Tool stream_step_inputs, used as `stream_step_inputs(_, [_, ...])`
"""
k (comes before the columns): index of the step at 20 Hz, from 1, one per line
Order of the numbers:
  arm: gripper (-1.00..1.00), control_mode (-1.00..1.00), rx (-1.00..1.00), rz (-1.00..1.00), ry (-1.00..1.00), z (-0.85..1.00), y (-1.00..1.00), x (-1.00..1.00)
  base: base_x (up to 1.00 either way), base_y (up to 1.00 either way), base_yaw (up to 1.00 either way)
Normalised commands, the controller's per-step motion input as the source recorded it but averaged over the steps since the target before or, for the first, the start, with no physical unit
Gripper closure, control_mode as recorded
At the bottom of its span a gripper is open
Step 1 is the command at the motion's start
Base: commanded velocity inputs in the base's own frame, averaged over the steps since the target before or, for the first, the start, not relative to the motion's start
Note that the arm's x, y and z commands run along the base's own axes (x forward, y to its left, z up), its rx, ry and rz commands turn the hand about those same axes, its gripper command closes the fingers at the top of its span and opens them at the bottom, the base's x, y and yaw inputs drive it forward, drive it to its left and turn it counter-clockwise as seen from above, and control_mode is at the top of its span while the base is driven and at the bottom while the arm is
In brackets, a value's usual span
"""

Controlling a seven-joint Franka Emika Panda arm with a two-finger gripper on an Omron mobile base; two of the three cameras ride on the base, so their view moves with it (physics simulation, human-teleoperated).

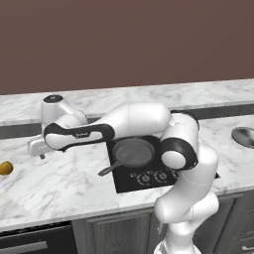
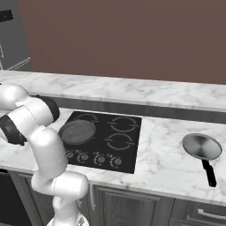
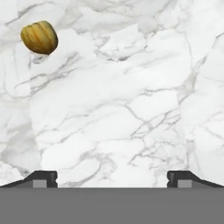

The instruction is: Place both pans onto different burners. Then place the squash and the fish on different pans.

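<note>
We find the dark grey skillet (image 1: 133, 152) seated on the front-left burner (image 2: 77, 132) of the cooktop (image 2: 128, 145), while the silver pan (image 2: 202, 146) lies on the marble counter (image 2: 167, 165) well to the right, off any ring. So we judge the pan-placing half done. Yet the arm reaches left over the counter, away from the silver pan, and the hand (image 3: 112, 178) hangs over bare marble with its fingertips (image 3: 43, 178) set wide apart and nothing between them.

The squash (image 3: 39, 37) lies on the counter, apart from the hand, toward the upper left of the hand view; in the left base view it sits at the far left edge (image 1: 5, 168). We judge the step in hand to be the approach to the squash. The next move calls for shifting the hand over it, lowering, and closing on a rounded lump that may roll.

The squash is cut off by the frame edge in the left base view. We cannot identify the fish anywhere. The hand's own fingers in the left base view are too small to read.
</note>
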Motion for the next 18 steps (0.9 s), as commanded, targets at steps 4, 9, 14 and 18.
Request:
stream_step_inputs(4, [-1.00, -1.00, 0.00, 0.18, -0.08, 0.00, 0.31, 0.00, 0.00, 0.00, 0.00])
stream_step_inputs(9, [-1.00, -1.00, 0.00, 0.11, -0.07, 0.00, 0.27, 0.00, 0.00, 0.00, 0.00])
stream_step_inputs(14, [-1.00, -1.00, 0.00, 0.04, -0.07, 0.00, 0.29, 0.00, 0.00, 0.00, 0.00])
stream_step_inputs(18, [-1.00, -1.00, 0.00, 0.00, -0.04, 0.00, 0.24, 0.13, 0.00, 0.00, 0.00])
